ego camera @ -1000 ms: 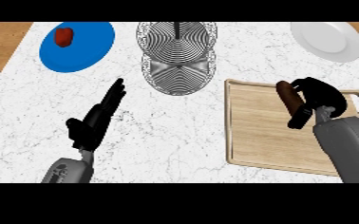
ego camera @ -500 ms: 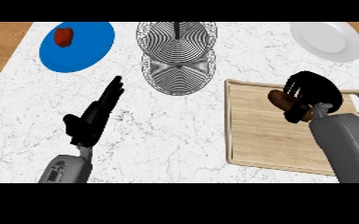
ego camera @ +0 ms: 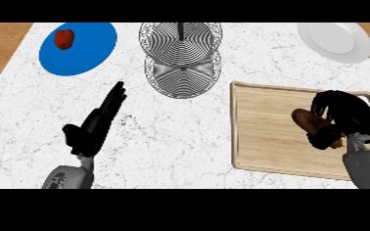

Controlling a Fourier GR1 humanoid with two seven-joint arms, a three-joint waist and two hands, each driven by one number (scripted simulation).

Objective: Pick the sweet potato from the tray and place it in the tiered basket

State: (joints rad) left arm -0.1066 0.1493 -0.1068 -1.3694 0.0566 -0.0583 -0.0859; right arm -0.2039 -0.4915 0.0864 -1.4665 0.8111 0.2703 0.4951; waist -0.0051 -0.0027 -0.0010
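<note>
While the right hand (ego camera: 339, 120) curls round the sweet potato (ego camera: 311, 121) on the tray (ego camera: 267, 127), lift straight up — then carry left and far to the tiered basket (ego camera: 180, 54); left hand (ego camera: 94, 125) rests, fingers straight.

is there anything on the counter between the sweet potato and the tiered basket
Nothing visible. The right hand is curled round the sweet potato over the tray. Between there and the tiered basket lie only the tray's raised rim and bare counter.
</note>
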